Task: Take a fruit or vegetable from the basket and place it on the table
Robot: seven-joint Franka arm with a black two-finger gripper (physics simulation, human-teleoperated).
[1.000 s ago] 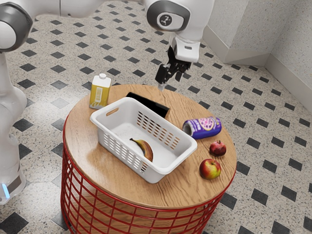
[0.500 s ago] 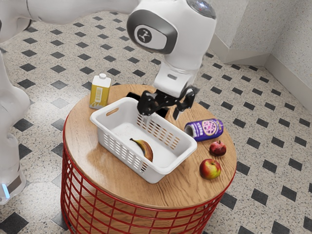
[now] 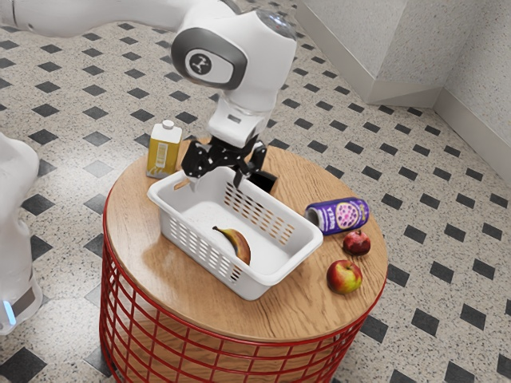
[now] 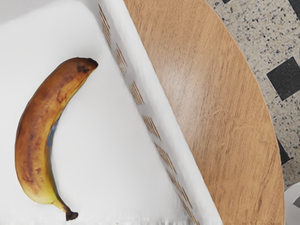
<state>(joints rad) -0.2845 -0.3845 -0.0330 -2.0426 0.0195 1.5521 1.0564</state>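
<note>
Step in hand: approach, pre-grasp. Target is the banana (image 3: 237, 242), lying on the floor of the basket (image 3: 254, 289), the only produce I can see in there. Basket's on the small round table (image 3: 144, 249).

Pincer (image 3: 215, 177) is wide, nothing between the fingers. It's up at the basket's end near the carton (image 3: 164, 152), and the wrist view has the banana well off to one side, so not lined up for a grab.

Next move: shift along the basket toward the banana, centre over its middle, turn so the fingers straddle the narrow width of the curve, then straight down inside the walls. Watch the rim on descent; a finger could catch it and drag the basket. Close mid-body, lift clear of the rim before going sideways.

Drop spot: I'd take bare wood on the near side in the exterior view. Apple (image 3: 344, 277), pomegranate (image 3: 357, 242) and can (image 3: 339, 215) crowd the exterior view's right; can could roll if bumped.
</note>
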